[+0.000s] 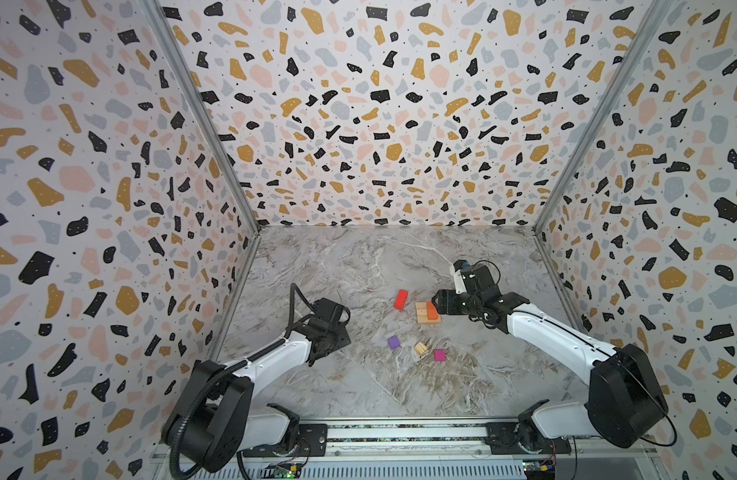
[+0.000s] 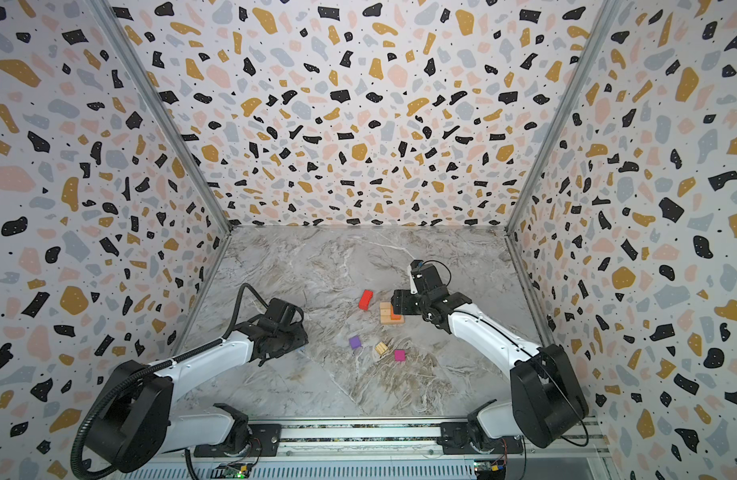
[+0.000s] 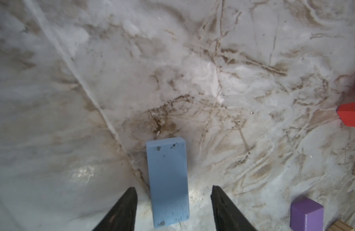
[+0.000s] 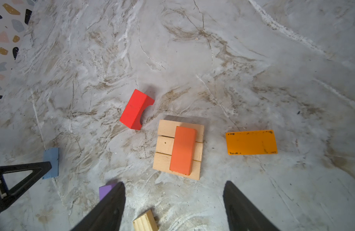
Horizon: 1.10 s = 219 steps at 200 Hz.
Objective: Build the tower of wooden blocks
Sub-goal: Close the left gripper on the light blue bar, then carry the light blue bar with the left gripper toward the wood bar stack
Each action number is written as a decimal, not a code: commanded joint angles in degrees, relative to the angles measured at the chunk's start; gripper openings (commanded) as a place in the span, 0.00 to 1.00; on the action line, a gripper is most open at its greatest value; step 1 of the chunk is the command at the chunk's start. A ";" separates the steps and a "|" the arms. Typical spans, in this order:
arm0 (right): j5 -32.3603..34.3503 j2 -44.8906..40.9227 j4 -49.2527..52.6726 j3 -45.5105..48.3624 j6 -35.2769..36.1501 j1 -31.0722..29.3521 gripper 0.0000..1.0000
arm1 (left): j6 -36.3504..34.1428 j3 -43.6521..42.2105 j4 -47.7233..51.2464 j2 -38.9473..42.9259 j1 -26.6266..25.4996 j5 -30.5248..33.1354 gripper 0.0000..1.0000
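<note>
Three tan oblong blocks lie side by side as a base (image 4: 164,145) (image 1: 421,321), and an orange-red block (image 4: 182,149) (image 1: 432,311) lies flat across them. My right gripper (image 4: 173,184) (image 1: 435,302) hovers open and empty just beside this stack. A light blue oblong block (image 3: 167,180) lies flat on the table between the fingers of my left gripper (image 3: 173,190), which is open with a gap on each side. In both top views the left wrist hides this block. A red arch block (image 1: 400,300) lies left of the stack.
A yellow-orange block (image 4: 251,142) lies flat beside the base. A purple cube (image 1: 394,342), a tan cube (image 1: 420,348) and a magenta cube (image 1: 439,355) sit in a row nearer the front. Patterned walls enclose the marble table (image 1: 358,386) on three sides.
</note>
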State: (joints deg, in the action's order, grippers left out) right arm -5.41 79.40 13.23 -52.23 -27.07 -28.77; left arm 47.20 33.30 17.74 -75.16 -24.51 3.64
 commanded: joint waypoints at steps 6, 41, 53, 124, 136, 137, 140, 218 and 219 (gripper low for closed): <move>-0.62 -1.71 -0.06 0.12 0.95 0.50 0.78 | -0.19 0.32 -1.60 -1.33 -0.55 1.46 0.55; -0.81 -2.11 -0.04 0.64 1.03 1.26 0.78 | -0.43 0.29 -1.83 -2.39 -0.84 1.70 0.52; -0.99 -2.14 -0.02 0.74 1.05 1.44 0.77 | -0.51 0.42 -1.96 -2.62 -0.96 1.72 0.50; -1.34 -2.61 0.21 0.79 0.89 1.79 0.77 | -2.03 0.93 -1.20 -3.50 -1.31 1.85 0.37; -1.43 -2.69 0.25 0.73 0.86 1.79 0.77 | -2.54 1.11 -0.96 -3.59 -1.33 2.11 0.33; -1.39 -2.77 0.28 0.68 0.87 1.79 0.77 | -2.55 1.09 -0.91 -3.59 -1.33 2.13 0.33; -1.44 -2.72 0.22 0.67 0.88 1.83 0.77 | -2.63 1.10 -0.82 -3.65 -1.43 2.28 0.33; -1.16 -2.49 0.67 0.55 0.87 1.97 0.77 | -4.05 4.57 0.14 -4.71 -3.48 -1.04 0.27; -1.17 -2.49 0.66 0.55 0.88 1.97 0.77 | -4.05 4.62 0.17 -4.72 -3.55 -1.16 0.27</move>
State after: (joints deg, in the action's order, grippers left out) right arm -6.50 78.98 13.26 -51.59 -26.65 -27.05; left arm 44.23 35.16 16.64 -79.40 -26.55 4.82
